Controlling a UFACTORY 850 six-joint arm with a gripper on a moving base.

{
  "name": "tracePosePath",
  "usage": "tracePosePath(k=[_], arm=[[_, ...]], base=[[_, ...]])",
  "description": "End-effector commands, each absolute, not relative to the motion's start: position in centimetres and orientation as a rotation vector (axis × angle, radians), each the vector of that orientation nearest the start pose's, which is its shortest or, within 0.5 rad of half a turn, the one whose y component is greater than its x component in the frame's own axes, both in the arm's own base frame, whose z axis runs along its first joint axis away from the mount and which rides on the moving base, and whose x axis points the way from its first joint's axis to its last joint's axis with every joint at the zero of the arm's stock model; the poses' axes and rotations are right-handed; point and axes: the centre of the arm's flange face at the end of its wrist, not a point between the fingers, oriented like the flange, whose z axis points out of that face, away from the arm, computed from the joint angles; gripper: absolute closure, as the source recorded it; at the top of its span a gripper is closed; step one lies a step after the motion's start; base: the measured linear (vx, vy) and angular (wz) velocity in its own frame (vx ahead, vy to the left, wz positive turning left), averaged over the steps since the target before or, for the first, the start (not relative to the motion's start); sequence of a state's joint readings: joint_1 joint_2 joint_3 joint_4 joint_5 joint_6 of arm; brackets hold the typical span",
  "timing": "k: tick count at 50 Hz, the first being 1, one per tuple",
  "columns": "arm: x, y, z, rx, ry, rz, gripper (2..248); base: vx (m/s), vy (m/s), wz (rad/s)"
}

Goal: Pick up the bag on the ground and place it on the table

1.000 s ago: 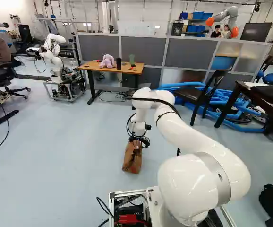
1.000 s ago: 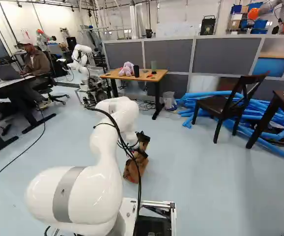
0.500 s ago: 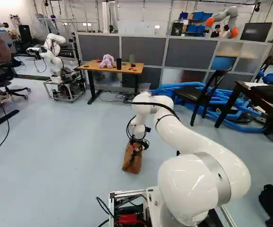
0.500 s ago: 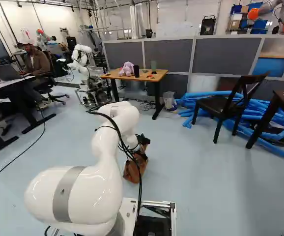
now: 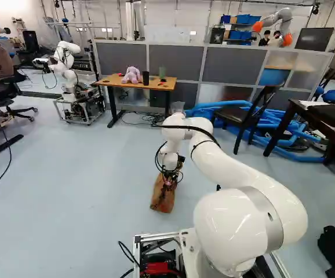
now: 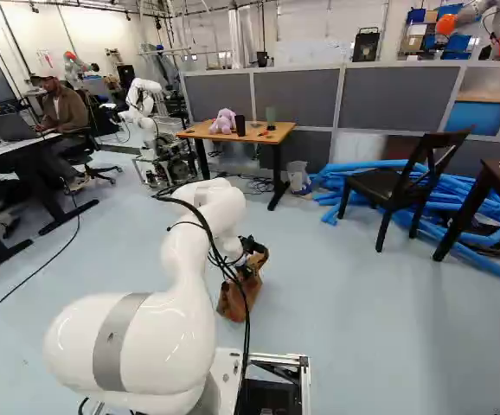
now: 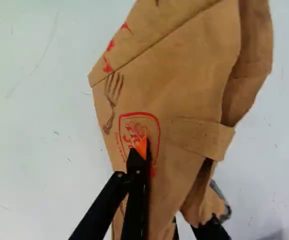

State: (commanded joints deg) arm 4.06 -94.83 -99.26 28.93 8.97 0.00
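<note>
The paper bag stands on the floor, well short of the table's near edge. The gripper looks narrowed on its paper; a shallow pinch could tear or slip under load. Paper hides the far finger; the bag's contents are out of sight.

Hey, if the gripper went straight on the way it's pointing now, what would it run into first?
Most likely the brown paper bag, which lies right ahead of the gripper, with the floor beyond it. Depth is unclear, so I can't say whether they already touch.
</note>
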Motion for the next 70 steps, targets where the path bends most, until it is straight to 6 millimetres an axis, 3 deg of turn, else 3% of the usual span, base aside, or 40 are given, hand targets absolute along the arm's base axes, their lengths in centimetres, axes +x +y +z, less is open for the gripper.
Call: tracePosePath(k=[2,3,17,59,70], arm=[[58.9,3.5,-17.0,-3.059,0.679,-0.357,204],[58.9,3.5,-17.0,-3.059,0.679,-0.357,229],[59.0,3.5,-16.4,-3.059,0.679,-0.357,229],[59.1,3.5,-10.1,-3.057,0.679,-0.362,229],[59.0,3.5,-8.5,-3.089,0.562,-0.367,229]], base=[[0.000,0.000,0.000],[0.000,0.000,0.000],[0.000,0.000,0.000],[0.000,0.000,0.000],[0.000,0.000,0.000]])
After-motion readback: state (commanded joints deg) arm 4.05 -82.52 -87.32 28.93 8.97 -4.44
